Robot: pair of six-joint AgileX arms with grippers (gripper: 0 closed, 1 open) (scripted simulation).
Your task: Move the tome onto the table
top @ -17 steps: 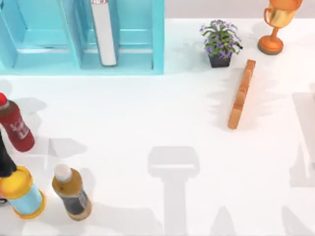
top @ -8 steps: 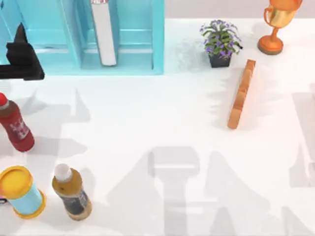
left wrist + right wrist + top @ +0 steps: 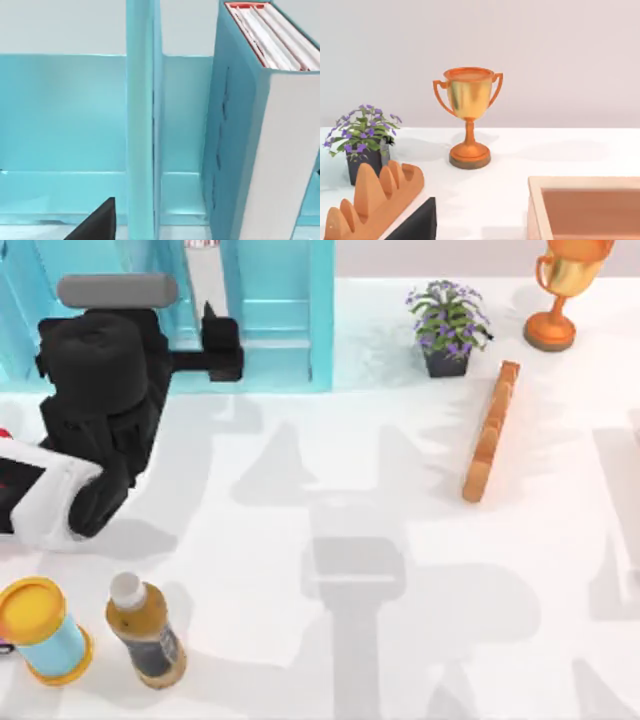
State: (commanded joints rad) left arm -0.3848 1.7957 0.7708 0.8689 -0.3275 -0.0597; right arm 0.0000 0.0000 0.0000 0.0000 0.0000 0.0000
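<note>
Tome (image 3: 280,150) stands upright in turquoise shelf unit (image 3: 290,315) at table (image 3: 330,500) rear left, pale spine facing out. L gripper (image 3: 222,345) sits just in front of the shelf, right by the tome; finger state: can't tell. Further right: flower pot (image 3: 447,328), orange bar (image 3: 490,432), trophy (image 3: 468,117).

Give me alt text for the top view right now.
The left arm reaches in from the left, its gripper at the front of the blue shelf where the tome stands upright. On the white table are bottles, a potted plant, an orange bar and a trophy.
</note>
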